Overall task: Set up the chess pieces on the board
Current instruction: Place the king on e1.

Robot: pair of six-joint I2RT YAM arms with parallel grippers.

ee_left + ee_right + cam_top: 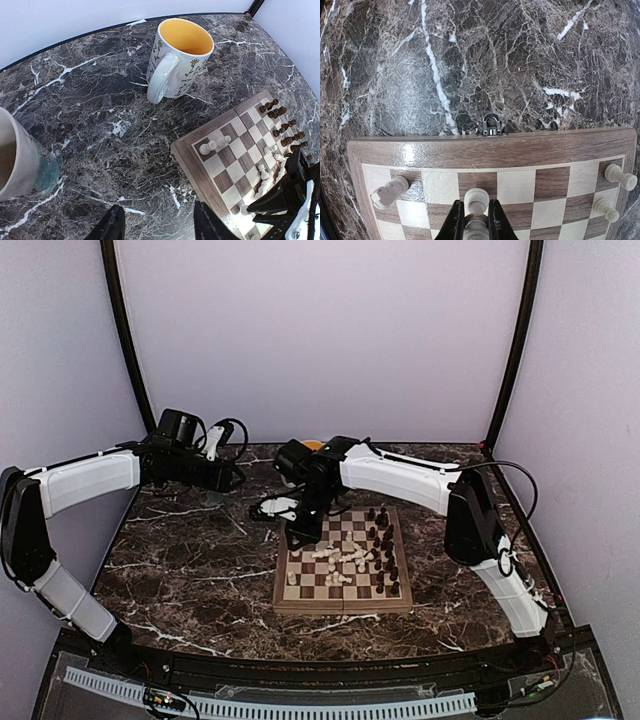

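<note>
A white piece (476, 197) is gripped upright by the right end effector (474, 212), which is closed on it over the far-left part of the board (340, 606). The board is set right of centre on the marble surface (190, 560). The left end effector (159, 227) is held open and empty above the surface, left of the board.

One board (495, 152). Two mugs: a yellow-lined mug (180, 55) and a green-tinted mug (22, 160). The chess pieces (214, 145), cream and dark, are too small and clustered to count.
</note>
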